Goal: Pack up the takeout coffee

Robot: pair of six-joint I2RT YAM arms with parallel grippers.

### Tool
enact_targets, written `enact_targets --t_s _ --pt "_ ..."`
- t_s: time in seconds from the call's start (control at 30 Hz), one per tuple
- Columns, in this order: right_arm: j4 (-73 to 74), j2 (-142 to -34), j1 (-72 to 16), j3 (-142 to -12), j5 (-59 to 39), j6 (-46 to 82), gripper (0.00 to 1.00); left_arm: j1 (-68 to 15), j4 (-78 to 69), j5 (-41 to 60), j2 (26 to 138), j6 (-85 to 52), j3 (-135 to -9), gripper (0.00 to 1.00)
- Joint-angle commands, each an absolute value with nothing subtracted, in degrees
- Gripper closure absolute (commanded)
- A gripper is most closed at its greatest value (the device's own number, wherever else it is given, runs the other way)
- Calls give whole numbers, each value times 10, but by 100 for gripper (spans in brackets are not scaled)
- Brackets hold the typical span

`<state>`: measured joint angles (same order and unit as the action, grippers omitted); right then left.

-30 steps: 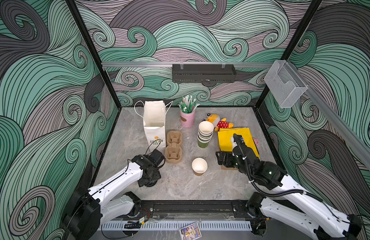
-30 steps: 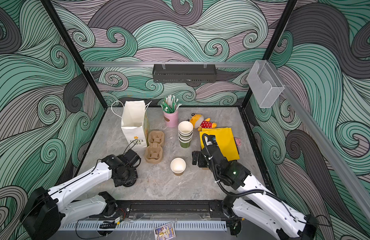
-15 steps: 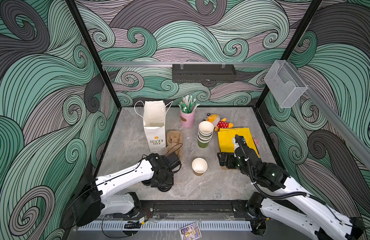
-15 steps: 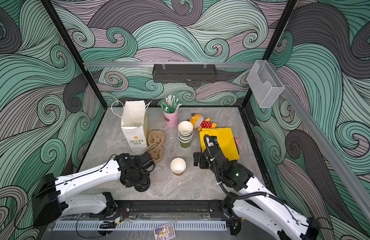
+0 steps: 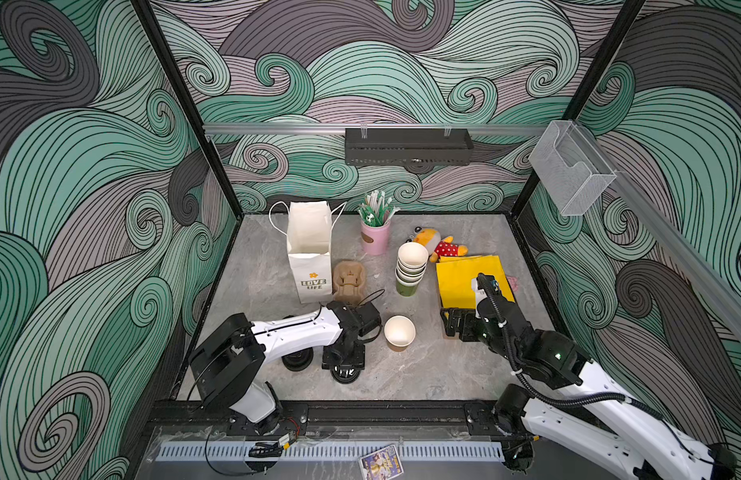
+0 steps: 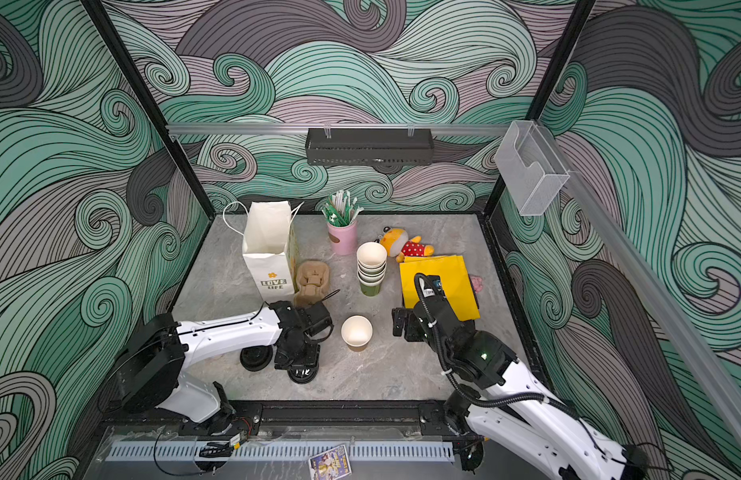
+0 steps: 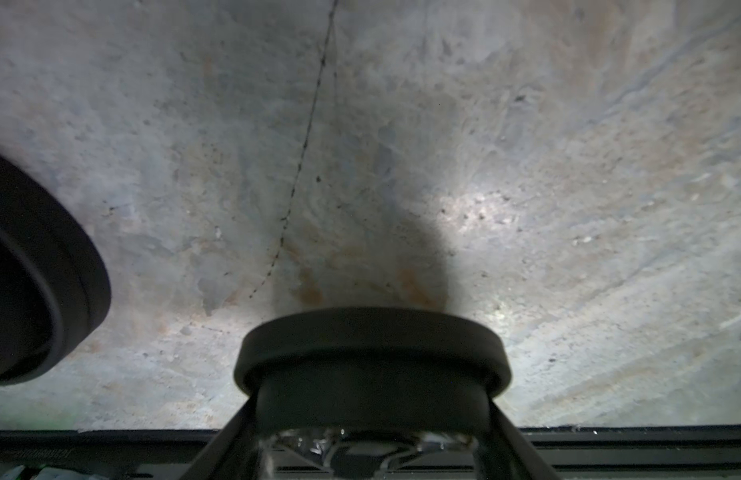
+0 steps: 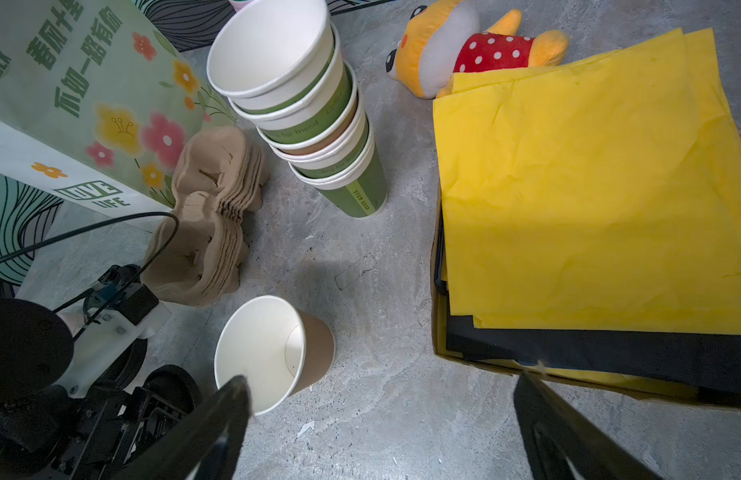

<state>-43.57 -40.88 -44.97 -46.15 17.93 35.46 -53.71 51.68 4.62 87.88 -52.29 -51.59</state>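
Noting the pose: my left pincer points down near the front of the desk, clenched on a black lid. The wrist view shows the lid lying flat between both fingers, its rim facing away from the camera. I cannot tell whether the lid rests on the desk or hangs just above it. A second lid lies on the desk just beside it, partly under my left arm. The brown cup stands upright between my two pincers, mouth open with the white inside showing. It is near the held lid but apart from it. The only green cups in view are nested in the stack, which stands behind the brown cup, toward the back. My right pincer is released, jaws spread wide and high over the desk. It sits right of the brown cup; both top views show a gap between them. Its other finger is close to the front corner of the yellow paper. The bag stands upright and open at back left, with the carriers just beside it. The straw cup and the toy are at the back.
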Motion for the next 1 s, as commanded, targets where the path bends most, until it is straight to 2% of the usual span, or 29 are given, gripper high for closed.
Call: enact_targets --t_s 0.0,0.37,0.53,0.67,0.83,0.97 --pt "-447 -414 -446 -477 186 351 1 -539 496 51 882 -529 -516 31" --pt "-464 -433 -447 -504 163 332 2 -535 508 18 819 -548 -506 18" --pt "-475 -458 -447 -529 131 309 3 -519 514 -12 732 -554 -506 16" --pt "-478 -505 -454 -561 66 288 9 -467 519 -38 659 -550 -502 17" --pt "-483 -619 -565 -616 50 267 12 -371 493 -122 507 -559 -468 18" --pt "-471 -723 -662 -666 70 266 12 -291 464 -126 403 -539 -436 18"
